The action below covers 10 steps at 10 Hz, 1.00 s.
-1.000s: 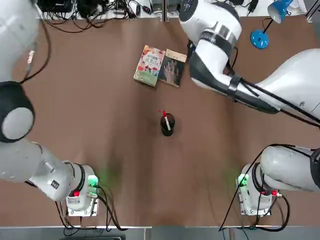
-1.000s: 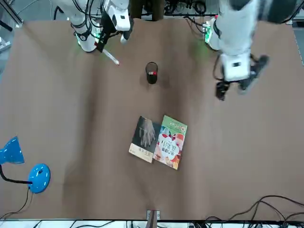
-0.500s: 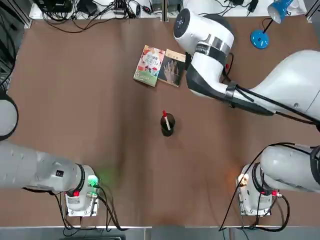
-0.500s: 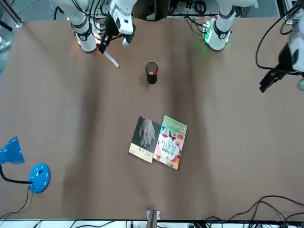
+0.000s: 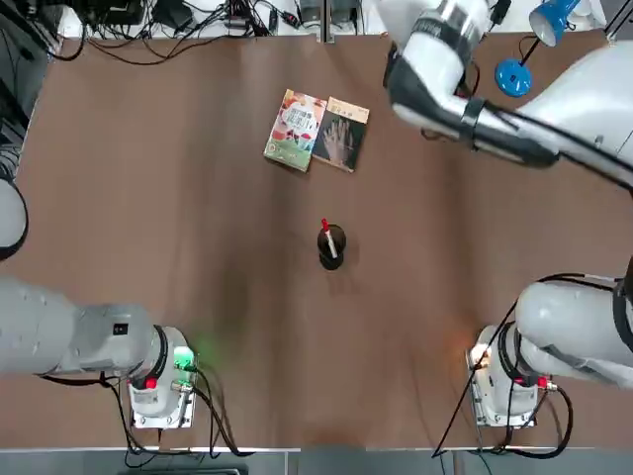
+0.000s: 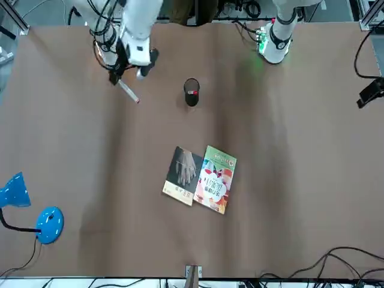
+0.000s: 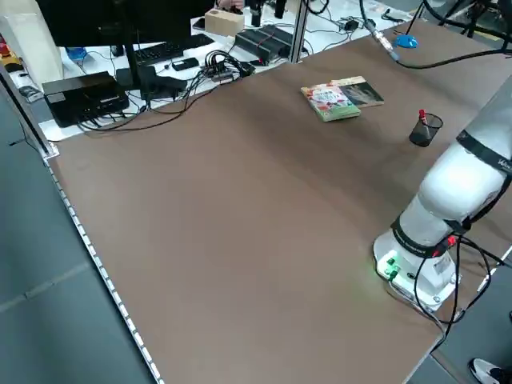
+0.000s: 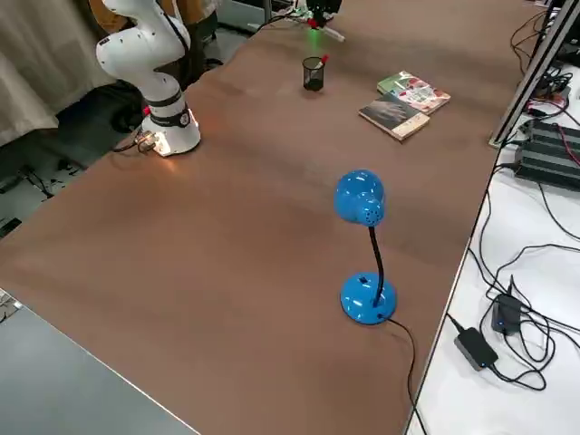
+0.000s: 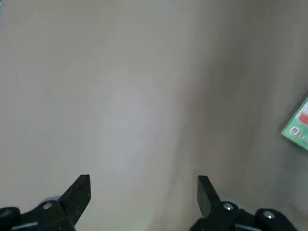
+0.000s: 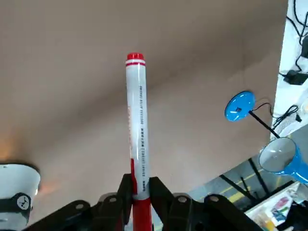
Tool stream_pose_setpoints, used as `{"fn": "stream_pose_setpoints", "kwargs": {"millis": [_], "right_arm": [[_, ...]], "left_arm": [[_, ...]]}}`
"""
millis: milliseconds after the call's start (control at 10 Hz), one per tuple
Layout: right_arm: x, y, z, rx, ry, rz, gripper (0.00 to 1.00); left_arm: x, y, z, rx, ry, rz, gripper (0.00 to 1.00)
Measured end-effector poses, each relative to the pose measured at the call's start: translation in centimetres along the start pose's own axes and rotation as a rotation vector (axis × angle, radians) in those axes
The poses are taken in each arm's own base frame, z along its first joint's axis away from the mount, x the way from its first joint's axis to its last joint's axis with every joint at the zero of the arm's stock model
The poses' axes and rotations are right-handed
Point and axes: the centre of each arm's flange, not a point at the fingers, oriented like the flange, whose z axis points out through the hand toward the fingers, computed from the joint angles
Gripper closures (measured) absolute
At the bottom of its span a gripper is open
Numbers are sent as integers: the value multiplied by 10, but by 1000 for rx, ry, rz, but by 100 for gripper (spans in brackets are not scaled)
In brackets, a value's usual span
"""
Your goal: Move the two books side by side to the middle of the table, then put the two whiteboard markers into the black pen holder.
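Observation:
My right gripper (image 10: 139, 185) is shut on a whiteboard marker (image 10: 136, 120), held in the air with its red cap pointing away. In the front view this marker (image 6: 128, 92) hangs slanted below the right gripper (image 6: 122, 80), to the robot's right of the black pen holder (image 6: 191, 93). The holder (image 5: 331, 245) stands mid-table with the other marker (image 5: 328, 237) in it. The floral book (image 5: 295, 130) and the dark grey book (image 5: 341, 134) lie side by side beyond the holder. My left gripper (image 9: 142, 192) is open over bare table, at its left edge (image 6: 369, 95).
A blue desk lamp (image 5: 514, 74) stands at the far right corner, and it also shows as the lamp (image 8: 362, 208) in the right side view. Cables and boxes (image 7: 120, 80) line the table's far edge. Both arm bases (image 5: 158, 381) sit at the near edge.
The left arm has swung away from the middle to the table's left edge. The right gripper, still holding the marker, has shifted toward the robot's right.

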Motion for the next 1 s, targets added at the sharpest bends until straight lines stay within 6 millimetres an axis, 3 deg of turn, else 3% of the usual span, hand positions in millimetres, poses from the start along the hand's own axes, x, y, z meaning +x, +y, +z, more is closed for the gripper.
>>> {"fn": "stream_pose_setpoints", "kwargs": {"millis": [300,400,600,800,1000], "right_arm": [[-13,38,8,29,13,2,79],[-20,58,17,26,13,3,79],[-20,92,25,27,34,10,79],[2,87,20,15,44,-27,79],[26,59,7,-32,17,-83,79]], "left_arm": [[-1,3,12,-1,-36,52,1],[2,10,18,-25,-30,61,1],[15,46,31,-71,-7,91,1],[25,83,46,-74,3,72,1],[24,107,50,-76,-3,57,1]]}}
